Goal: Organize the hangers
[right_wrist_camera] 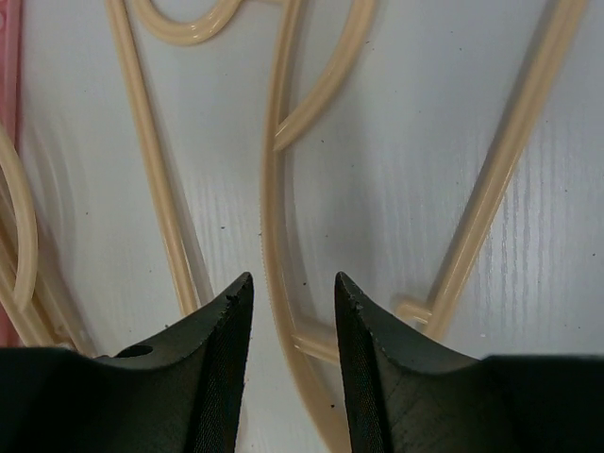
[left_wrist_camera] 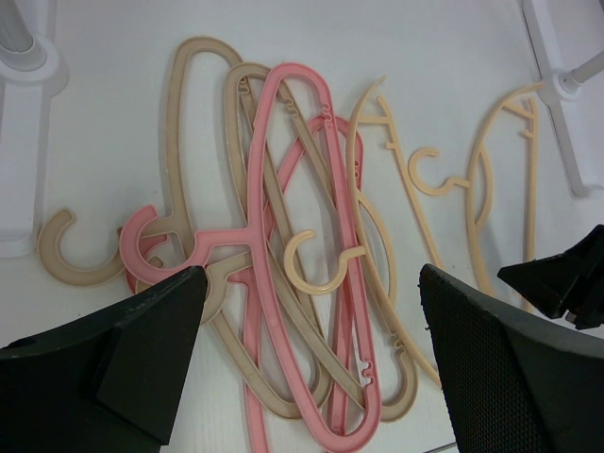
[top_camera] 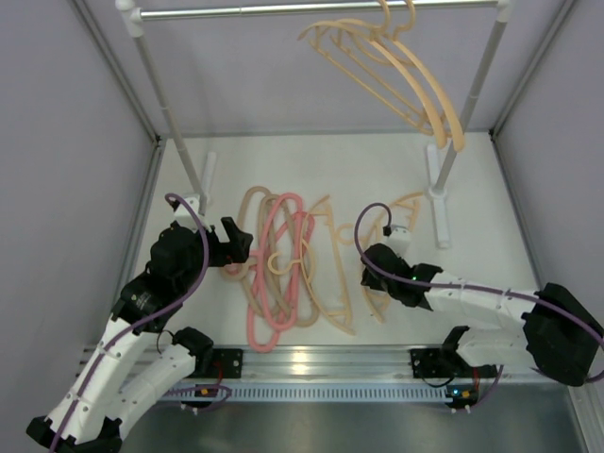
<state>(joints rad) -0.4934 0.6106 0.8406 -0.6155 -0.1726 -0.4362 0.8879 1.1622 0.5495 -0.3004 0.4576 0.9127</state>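
On the white worktop most of the hangers lie flat in a loose tangle between the two arms. Two pink hangers lie crossed over two tan hangers, with bars overlapping and hooks bunched at one side of the heap. A pale hook rests on top of the pink bars near the middle. Just beside this heap, toward the right arm, two peach hangers lie on the surface, one partly overlapping the tan and pink pile. More hangers of the same peach colour hang by their hooks from the grey rail at the back, close to its right end.

The right end effector sits low over one of the flat peach hangers. Its fingers are drawn narrow and stand either side of a thin curved bar, with a sliver of worktop showing on each side of the bar, so it is not pinched. The left end effector hovers over the pink and tan tangle with its fingers spread wide and nothing between them.

The rail rests on two white posts, whose feet stand on the worktop, the right foot near the flat peach hangers
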